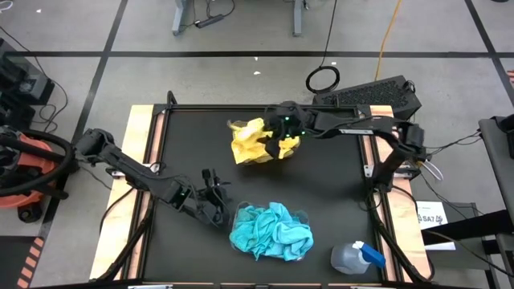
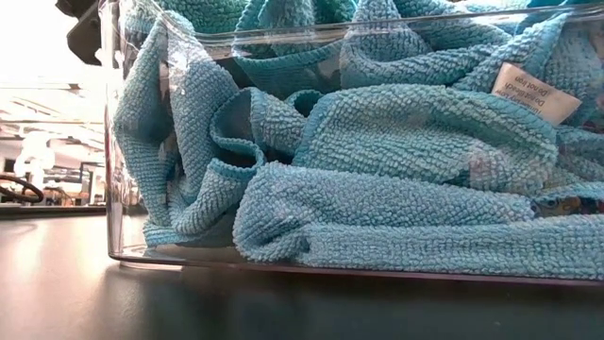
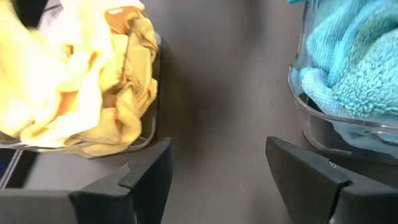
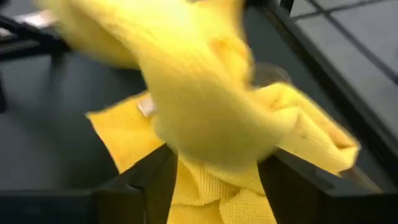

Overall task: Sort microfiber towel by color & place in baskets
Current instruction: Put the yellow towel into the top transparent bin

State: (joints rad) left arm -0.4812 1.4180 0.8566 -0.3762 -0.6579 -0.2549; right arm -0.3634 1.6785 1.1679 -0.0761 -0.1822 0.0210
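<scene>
The right gripper has let go of a bright yellow microfiber towel over the clear plastic basket of yellow cloths, probably to drop it by colour, while the left gripper, fingers spread and empty, waits beside the clear basket of turquoise towels.

The black-topped table with pale wooden side edges stood on a grey concrete floor crossed by dark tape lines; a coiled black cable lay beyond it, under bright light

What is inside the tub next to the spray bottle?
Turquoise towels fill the clear tub, heaped above its rim. Whatever lies beneath them is covered.
</scene>
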